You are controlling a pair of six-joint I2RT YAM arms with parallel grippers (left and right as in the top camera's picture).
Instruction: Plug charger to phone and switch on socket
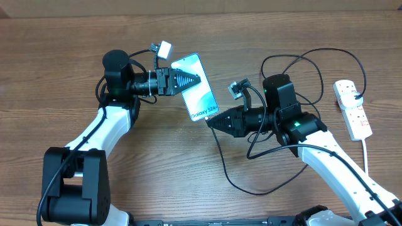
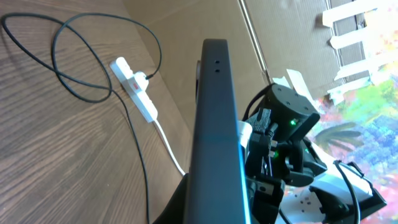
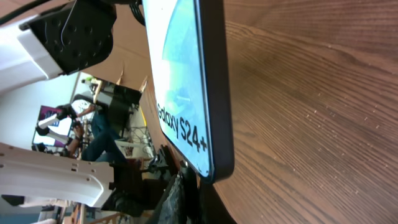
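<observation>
Left gripper's (image 1: 187, 80) jaws clamp the phone (image 1: 200, 94); right gripper's (image 1: 212, 122) jaws pinch the charger (image 1: 221, 157) tip at its near end. Seating unclear; the socket (image 1: 353, 110), far right, looks untouched.

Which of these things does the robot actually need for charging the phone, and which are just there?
Needed: phone; black charger cable; white socket strip.
Just there: wooden table; room clutter in the wrist view's background.

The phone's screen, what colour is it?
Light blue and white, with dark "Galaxy S24+" lettering; the phone shows it best in the right wrist view.
</observation>
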